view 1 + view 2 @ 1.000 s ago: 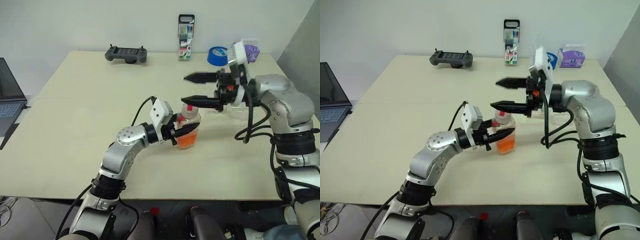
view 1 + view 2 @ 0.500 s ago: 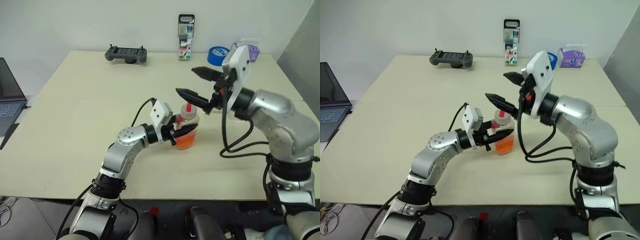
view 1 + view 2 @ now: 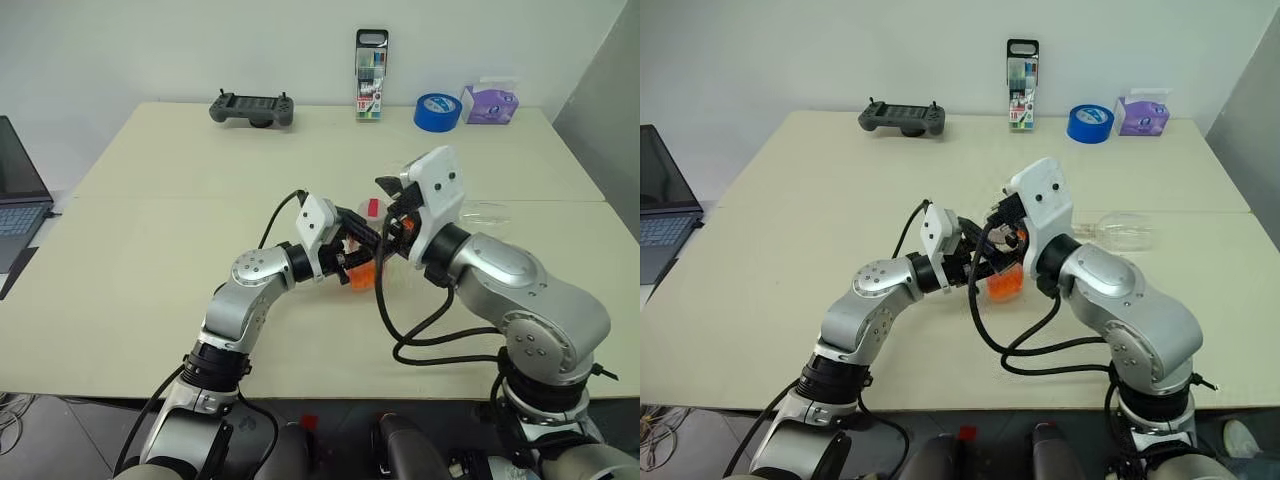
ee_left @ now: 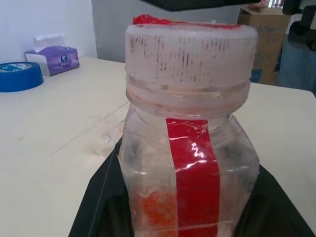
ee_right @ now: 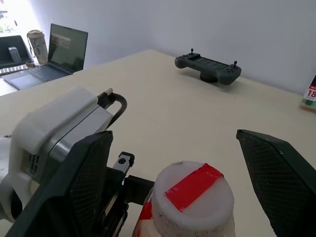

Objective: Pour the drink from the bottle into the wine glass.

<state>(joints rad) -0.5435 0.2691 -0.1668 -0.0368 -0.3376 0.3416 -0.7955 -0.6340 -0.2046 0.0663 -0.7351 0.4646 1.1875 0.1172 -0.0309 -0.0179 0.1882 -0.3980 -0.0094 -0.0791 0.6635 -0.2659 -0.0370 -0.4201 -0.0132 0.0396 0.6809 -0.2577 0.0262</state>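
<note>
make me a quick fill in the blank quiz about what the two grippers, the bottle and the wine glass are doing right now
1. The left gripper is shut on the ____.
2. The right gripper has its fingers open on either side of the bottle's ____.
3. The wine glass is lying on its ____ on the table.
4. The drink is ____ in colour.

Missing words: bottle; cap; side; orange
</note>
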